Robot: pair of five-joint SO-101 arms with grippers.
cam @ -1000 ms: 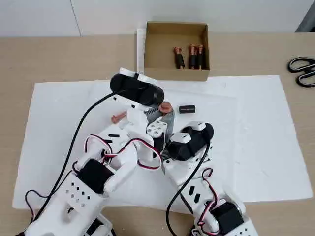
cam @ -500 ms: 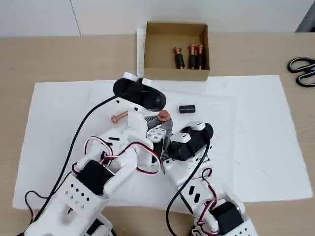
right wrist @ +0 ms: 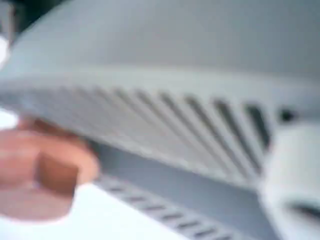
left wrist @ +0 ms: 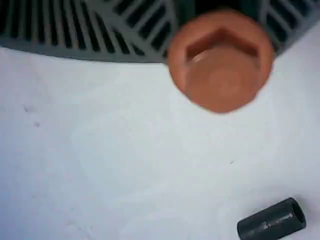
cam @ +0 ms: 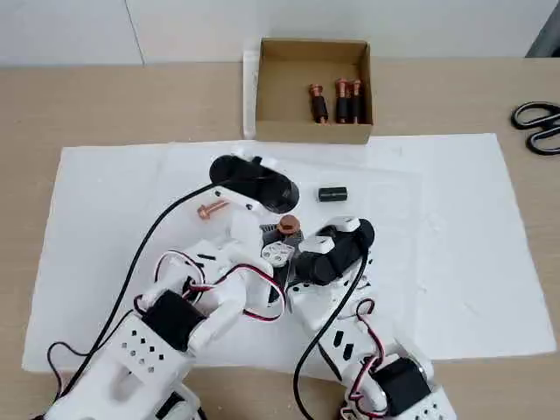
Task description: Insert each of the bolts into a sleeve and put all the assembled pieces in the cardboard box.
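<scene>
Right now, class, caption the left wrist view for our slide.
Copper bolt head beside grey ribbed plastic; a black sleeve lies apart on white paper.

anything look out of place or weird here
Nothing spilled or damaged. Scissors lie on the table at the right edge, off the white paper, unrelated to the task. A loose bolt and sleeve lie apart on the paper.

A light wooden table (cam: pixel 105 105) carries a white sheet (cam: pixel 464 227) and scissors (cam: pixel 538 122), backed by what seems a pale wall (cam: pixel 175 26).
</scene>
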